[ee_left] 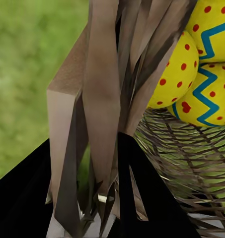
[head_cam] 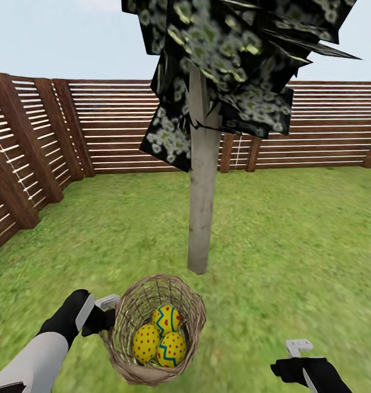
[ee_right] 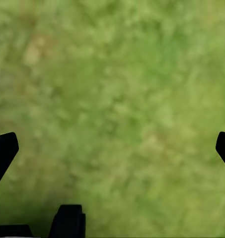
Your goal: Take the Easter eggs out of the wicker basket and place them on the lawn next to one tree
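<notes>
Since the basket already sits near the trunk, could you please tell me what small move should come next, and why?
Probably bring the open right claw across to the small round tan-brown wicker basket and down over the top yellow egg with blue zigzag bands and red dots. All three eggs are inside, the left claw is shut on the rim, and the pale grey-beige tree trunk stands just beyond.

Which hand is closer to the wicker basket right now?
Left. The left hand grips the wicker basket at its rim; the right hand hangs open over the lawn, well off to the basket's side.
</notes>
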You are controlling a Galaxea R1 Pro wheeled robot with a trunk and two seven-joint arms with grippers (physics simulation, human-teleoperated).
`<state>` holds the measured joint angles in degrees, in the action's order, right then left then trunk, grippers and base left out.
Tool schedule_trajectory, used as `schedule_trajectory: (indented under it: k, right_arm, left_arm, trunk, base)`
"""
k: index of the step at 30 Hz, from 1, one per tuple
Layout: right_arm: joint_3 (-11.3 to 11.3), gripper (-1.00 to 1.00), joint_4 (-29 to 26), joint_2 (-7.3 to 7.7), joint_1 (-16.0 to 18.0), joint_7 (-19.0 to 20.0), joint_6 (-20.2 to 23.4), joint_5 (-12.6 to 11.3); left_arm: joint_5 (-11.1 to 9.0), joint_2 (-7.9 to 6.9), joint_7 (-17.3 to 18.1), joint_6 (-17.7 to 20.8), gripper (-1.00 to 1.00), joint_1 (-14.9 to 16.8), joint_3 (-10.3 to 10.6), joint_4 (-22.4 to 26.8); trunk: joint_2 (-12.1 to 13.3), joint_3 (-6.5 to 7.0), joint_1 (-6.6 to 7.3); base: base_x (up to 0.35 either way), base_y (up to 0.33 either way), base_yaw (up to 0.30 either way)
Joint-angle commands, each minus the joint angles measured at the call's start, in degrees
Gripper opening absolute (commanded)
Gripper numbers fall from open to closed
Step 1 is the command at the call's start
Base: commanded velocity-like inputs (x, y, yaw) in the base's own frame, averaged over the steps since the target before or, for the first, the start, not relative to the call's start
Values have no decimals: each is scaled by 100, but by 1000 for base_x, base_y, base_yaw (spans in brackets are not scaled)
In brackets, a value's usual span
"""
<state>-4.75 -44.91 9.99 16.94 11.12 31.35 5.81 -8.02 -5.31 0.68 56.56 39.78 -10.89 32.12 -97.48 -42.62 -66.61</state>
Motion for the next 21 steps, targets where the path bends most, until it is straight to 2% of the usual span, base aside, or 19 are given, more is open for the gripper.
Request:
schedule_trajectory:
  k: [1, 10, 15, 21]
  right_arm:
    - [-17, 100, -9, -3, 2, 49, 22, 60]
    - [-17, 100, -9, -3, 2, 49, 27, 60]
    - [-17, 100, 42, -5, 2, 49, 21, 60]
    - [-17, 100, 43, -6, 2, 49, 21, 60]
  left_arm:
    - [-94, 3, 6, 23, -100, 3, -17, 9]
    - [-103, 3, 3, 30, -100, 3, -18, 11]
    - [-95, 5, 3, 31, -100, 4, -18, 4]
    - [-94, 11, 3, 31, -100, 5, -10, 7]
  trunk:
    - [-44, -24, -24]
    - [-405, -185, -222]
    - [-605, -275, -332]
    - [-846, -383, -463]
  base:
    - [64, 0, 0]
    - [5, 0, 0]
    - [252, 0, 0]
    - [23, 0, 0]
